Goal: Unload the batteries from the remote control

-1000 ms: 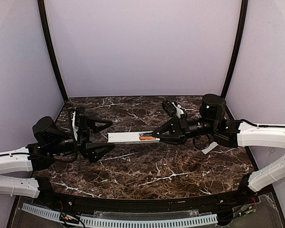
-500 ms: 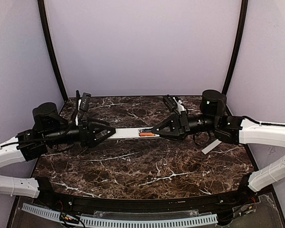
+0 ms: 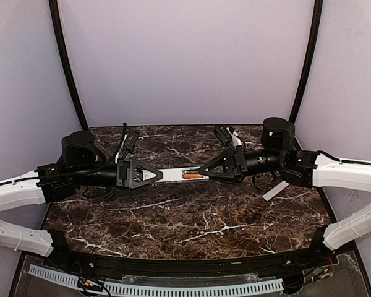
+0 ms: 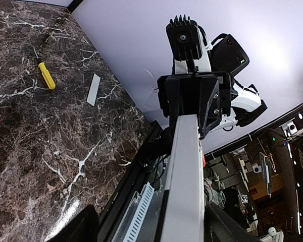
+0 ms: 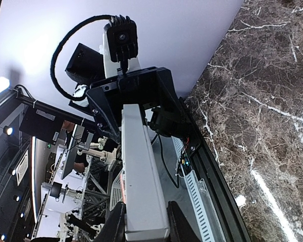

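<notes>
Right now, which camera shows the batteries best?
Top external: the batteries show as an orange strip in the remote control. Both wrist views see only the remote's white edge, with no cells clearly visible.

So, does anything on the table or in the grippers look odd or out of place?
Nothing is spilled or damaged. The remote control is held off the table between the left gripper and right gripper, batteries inside. A screwdriver and cover strip lie loose.

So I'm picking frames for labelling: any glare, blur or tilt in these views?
Top view: sharp, evenly lit, remote and batteries clear. Left wrist view: tilted, bright glare patch on the wall, remote blurred up close. Right wrist view: also tilted, light streaks on the table.
</notes>
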